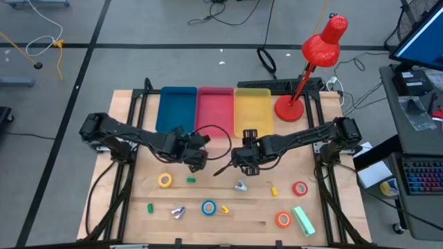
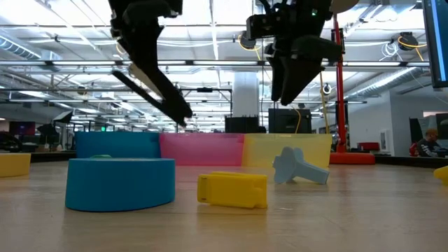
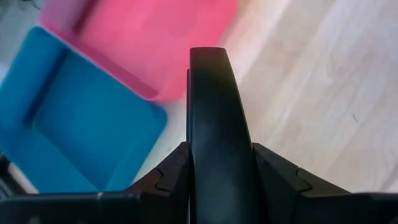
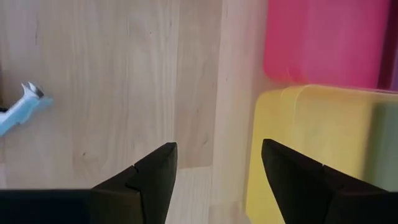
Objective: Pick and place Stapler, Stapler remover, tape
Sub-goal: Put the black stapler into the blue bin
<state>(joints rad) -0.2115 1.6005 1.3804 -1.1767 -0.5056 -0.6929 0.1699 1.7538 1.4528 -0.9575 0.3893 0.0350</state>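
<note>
Wooden table [image 1: 138, 173] edge-free around raised, parted right gripper [image 4: 217, 168].

Tape rolls lie flat on the wooden table: a yellow roll [image 1: 165, 180], a blue roll [image 1: 208, 207], an orange roll [image 1: 283, 219] and a red roll [image 1: 300, 188]. A pale blue staple remover [image 1: 240, 185] rests near the middle. A light green stapler [image 1: 303, 220] lies just beside the orange roll.

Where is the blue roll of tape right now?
In the high view, the blue ring-shaped roll of tape lies on the wooden table near its front edge, between a silver stapler remover and a small yellow piece.
</note>
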